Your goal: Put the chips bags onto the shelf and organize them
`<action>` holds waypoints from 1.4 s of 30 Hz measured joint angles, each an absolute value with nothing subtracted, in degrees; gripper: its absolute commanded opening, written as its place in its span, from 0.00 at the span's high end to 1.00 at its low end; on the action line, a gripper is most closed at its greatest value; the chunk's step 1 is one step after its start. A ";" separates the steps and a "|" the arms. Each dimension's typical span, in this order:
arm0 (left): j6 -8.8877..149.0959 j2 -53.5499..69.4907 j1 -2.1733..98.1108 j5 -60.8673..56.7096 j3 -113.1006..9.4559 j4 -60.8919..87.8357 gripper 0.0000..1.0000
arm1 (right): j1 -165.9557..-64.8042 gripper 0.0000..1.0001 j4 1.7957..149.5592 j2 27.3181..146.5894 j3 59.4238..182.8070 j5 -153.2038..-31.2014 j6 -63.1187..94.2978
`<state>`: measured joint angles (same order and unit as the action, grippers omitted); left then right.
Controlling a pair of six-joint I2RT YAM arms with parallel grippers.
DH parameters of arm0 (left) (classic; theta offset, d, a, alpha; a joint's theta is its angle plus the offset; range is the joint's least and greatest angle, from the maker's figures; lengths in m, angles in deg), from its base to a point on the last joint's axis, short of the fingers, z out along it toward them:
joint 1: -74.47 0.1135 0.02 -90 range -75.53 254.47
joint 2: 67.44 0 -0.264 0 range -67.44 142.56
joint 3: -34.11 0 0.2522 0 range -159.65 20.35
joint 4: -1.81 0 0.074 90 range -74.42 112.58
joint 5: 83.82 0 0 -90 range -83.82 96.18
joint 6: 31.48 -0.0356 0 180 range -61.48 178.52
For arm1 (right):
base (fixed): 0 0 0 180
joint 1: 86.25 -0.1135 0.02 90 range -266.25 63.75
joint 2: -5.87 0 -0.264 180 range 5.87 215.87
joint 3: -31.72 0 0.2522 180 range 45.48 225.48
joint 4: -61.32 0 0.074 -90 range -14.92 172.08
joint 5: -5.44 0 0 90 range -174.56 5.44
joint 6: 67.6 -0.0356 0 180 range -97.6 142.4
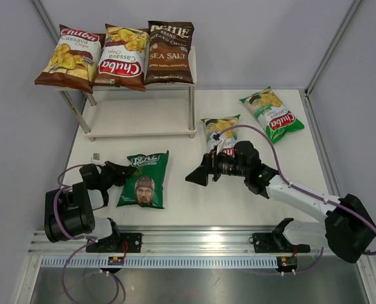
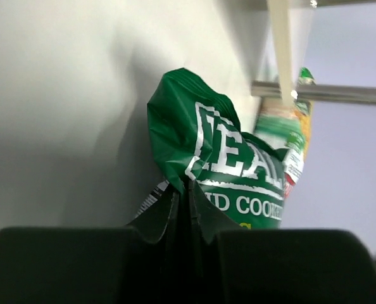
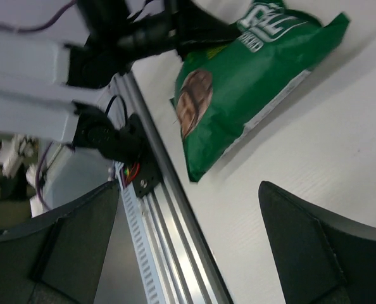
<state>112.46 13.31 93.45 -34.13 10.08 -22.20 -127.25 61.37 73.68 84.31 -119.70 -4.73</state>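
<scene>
A dark green chips bag with a face [image 1: 145, 180] lies flat on the table in front of the shelf [image 1: 137, 115]. My left gripper [image 1: 127, 172] is shut on the crumpled upper left edge of that bag [image 2: 226, 158], with the jaws pressed together on the foil [image 2: 189, 196]. Three brown chips bags sit side by side on the shelf's top board: two Chuba Cassava bags [image 1: 69, 58] [image 1: 121, 58] and a Kettle Sea Salt bag [image 1: 169, 52]. Two green Chuba bags [image 1: 221, 132] [image 1: 273, 114] lie on the table at the right. My right gripper [image 1: 197, 175] hovers open, pointing left at the dark green bag [image 3: 251, 76], with nothing between its fingers [image 3: 191, 240].
The shelf's lower board [image 1: 144, 123] is bare. A metal rail [image 3: 169, 240] runs along the table's near edge by the arm bases. Grey walls close in the table on the left, back and right. A shelf leg [image 2: 280, 50] stands beyond the held bag.
</scene>
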 measured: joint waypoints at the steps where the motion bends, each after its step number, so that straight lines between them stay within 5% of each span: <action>1: 114.23 11.96 92.55 -34.02 11.02 -23.10 0.91 | -127.25 0.00 58.24 75.15 82.89 -117.10 -8.08; 4: 118.79 6.23 88.29 -33.70 12.69 -24.24 1.00 | -127.31 0.00 49.48 81.47 78.34 -112.13 -17.47; 18: 129.22 -31.01 76.16 -25.96 12.40 -10.58 1.00 | -128.80 0.01 13.22 94.47 70.58 -109.60 -30.92; 42: 138.66 -31.78 49.82 -15.25 2.83 -9.75 1.00 | -129.13 0.02 2.27 93.86 69.86 -118.30 -24.16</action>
<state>138.66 -31.78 49.82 -15.25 2.83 -9.75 -129.13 2.27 93.86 69.86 -118.30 -24.16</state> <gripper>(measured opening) 0.005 0.993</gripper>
